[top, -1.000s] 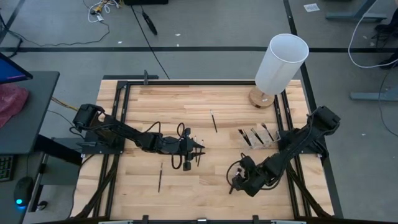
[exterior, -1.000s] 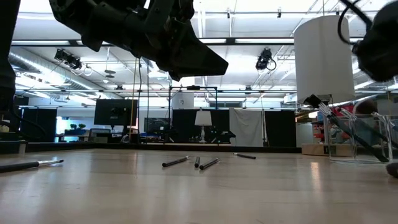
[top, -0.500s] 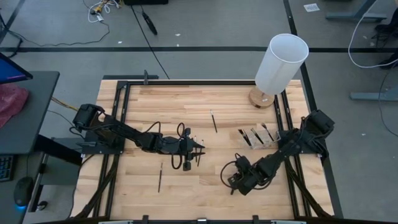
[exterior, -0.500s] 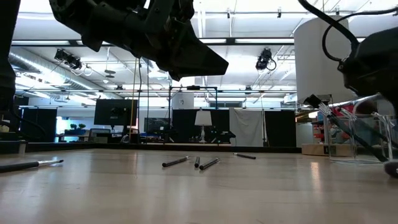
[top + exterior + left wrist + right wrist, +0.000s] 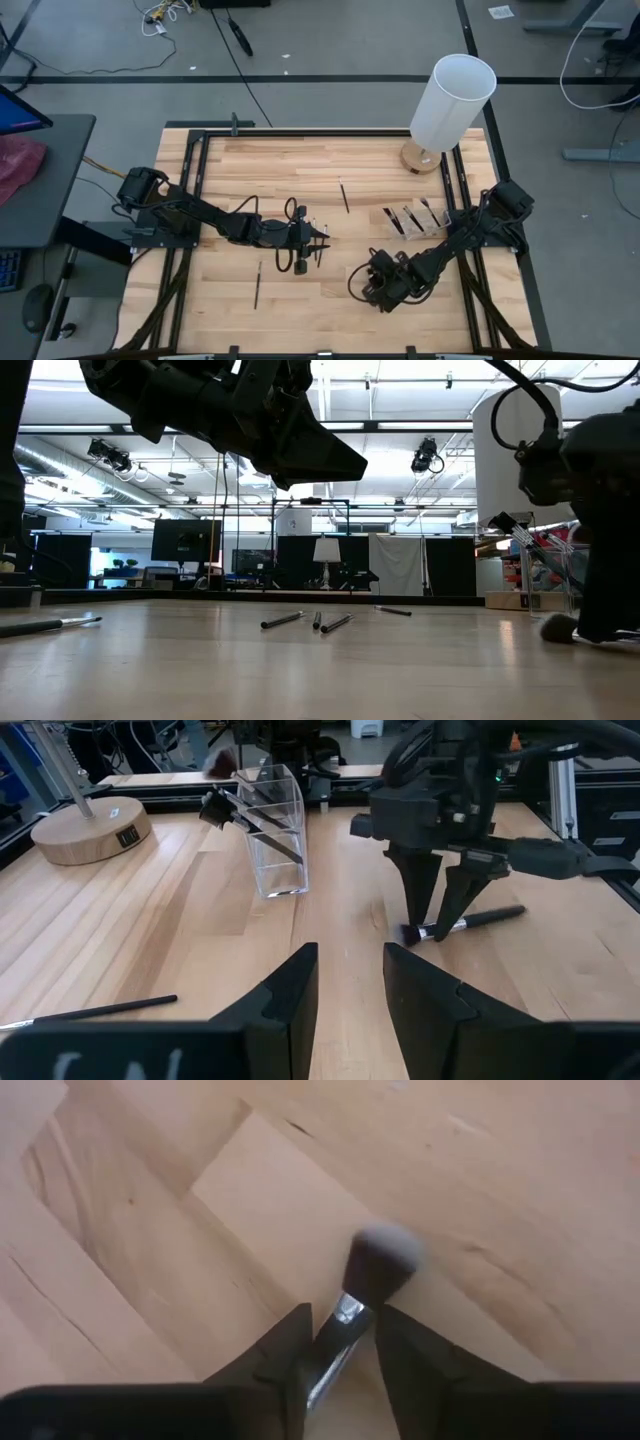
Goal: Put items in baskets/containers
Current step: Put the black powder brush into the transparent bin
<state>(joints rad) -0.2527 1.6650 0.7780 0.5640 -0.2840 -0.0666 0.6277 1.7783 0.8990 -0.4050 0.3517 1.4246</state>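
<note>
A dark brush point(image 5: 478, 918) with a silver ferrule lies flat on the table near its right front. My right gripper point(image 5: 432, 932) points down over the brush point(image 5: 376, 1264), open, one finger on each side of the handle behind the ferrule. My left gripper point(image 5: 322, 243) hovers open and holding nothing above the table's middle. Several more brushes lie loose: one point(image 5: 343, 196) toward the far side, one point(image 5: 256, 285) at the near left, others point(image 5: 335, 623) under the left arm. The clear container point(image 5: 275, 840) stands at the right with brushes leaning inside. My right gripper comes from above, fingers pointing down and lying across the brush, one on each side of the handle point(image 5: 328, 1360) just behind the ferrule. Whether the fingers point(image 5: 290, 1345) touch the handle I cannot tell. The brush lies flat on the wood.
A tall white cylinder on a round wooden base point(image 5: 425, 158) stands at the far right, behind the container point(image 5: 415, 220). Black frame rails point(image 5: 190, 180) run along the table's sides. Bare wood lies between the two grippers.
My right gripper has moved toward the table's left and sunk to the tabletop, rolling its wrist as it went, so that its fingers now stand over the brush. The left arm and the other brushes have kept still, but the brush under my right gripper has shifted toward the left.
</note>
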